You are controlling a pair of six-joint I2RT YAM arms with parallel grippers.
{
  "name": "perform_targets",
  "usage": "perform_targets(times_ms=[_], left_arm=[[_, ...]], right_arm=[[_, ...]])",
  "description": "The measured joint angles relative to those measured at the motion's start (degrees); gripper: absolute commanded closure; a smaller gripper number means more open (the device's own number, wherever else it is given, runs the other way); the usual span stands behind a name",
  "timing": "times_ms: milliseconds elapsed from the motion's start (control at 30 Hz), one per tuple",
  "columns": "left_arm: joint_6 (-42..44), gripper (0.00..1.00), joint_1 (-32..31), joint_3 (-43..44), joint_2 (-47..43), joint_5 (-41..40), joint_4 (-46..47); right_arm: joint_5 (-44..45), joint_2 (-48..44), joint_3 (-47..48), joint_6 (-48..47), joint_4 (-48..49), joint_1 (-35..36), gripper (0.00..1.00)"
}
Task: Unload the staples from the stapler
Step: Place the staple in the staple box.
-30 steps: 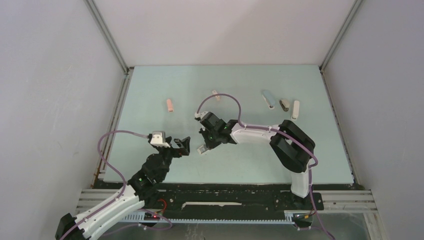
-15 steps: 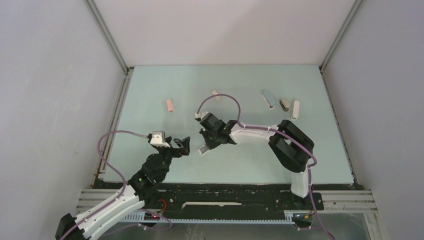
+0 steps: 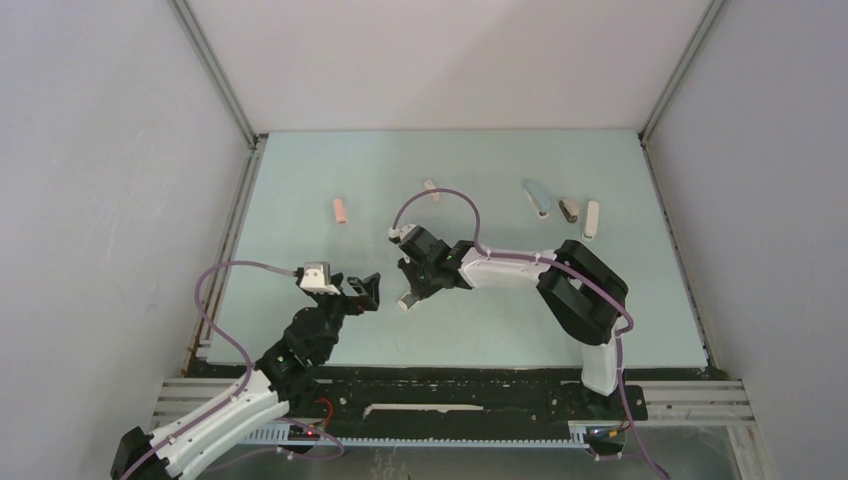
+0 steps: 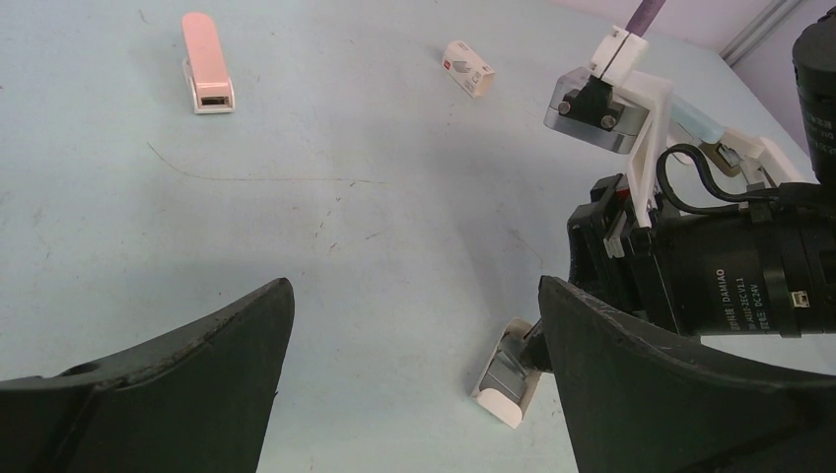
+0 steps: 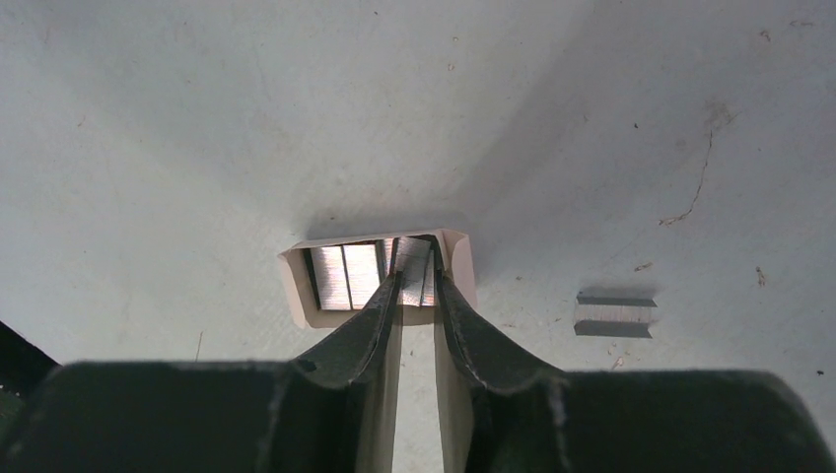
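Note:
A small white box of staples lies open on the pale table, and in the right wrist view its tray (image 5: 296, 286) holds grey strips of staples (image 5: 345, 274). My right gripper (image 5: 415, 274) reaches down into that tray. Its fingers stand a little apart, open, and their tips straddle one strip. One loose strip of staples (image 5: 613, 314) lies on the table just right of the box. My left gripper (image 4: 416, 286) hovers wide open to the left of the box (image 4: 503, 389), holding nothing. From above, the left gripper (image 3: 365, 290) and the right gripper (image 3: 410, 292) sit close together.
A pink stapler (image 3: 341, 210) lies at the back left and a small white box (image 3: 431, 189) behind the right wrist. At the back right lie a blue stapler (image 3: 537, 196), a dark one (image 3: 569, 208) and a white one (image 3: 592, 218). Walls enclose the table.
My right gripper's fingers were shut and have now parted slightly over the box of staples. The wrist has shifted a touch. The left arm has not moved.

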Motion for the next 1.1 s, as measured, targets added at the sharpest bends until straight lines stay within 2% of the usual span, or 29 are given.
perform_targets(times_ms=[400,567,667,700,767,867,1100], left_arm=[[0.0,0.0,0.04,0.0,0.04,0.02,0.0],[0.0,0.0,0.07,0.0,0.07,0.02,0.0],[0.02,0.0,0.09,0.0,0.07,0.04,0.0],[0.0,0.0,0.09,0.0,0.07,0.04,0.0],[0.02,0.0,0.09,0.0,0.07,0.04,0.0],[0.02,0.0,0.11,0.0,0.07,0.04,0.02],[0.02,0.0,0.11,0.0,0.72,0.09,0.02]], right_arm=[[-0.33,-3.26,0.13,-2.99,-0.76,0.52,0.74],[-4.55,-4.9,0.98,-5.92,-0.59,-1.14,0.73],[-13.22,-5.09,1.27,-11.96,-1.62,-3.89,0.67],[-17.16,-5.09,1.68,-14.56,-2.82,-5.27,0.58],[-24.85,-5.09,2.8,-19.91,-5.92,-8.39,0.49],[-33.42,-5.4,4.2,-29.29,-10.05,-13.35,0.46],[-42.84,-6.88,4.55,-48.46,-18.21,-19.39,0.39]])
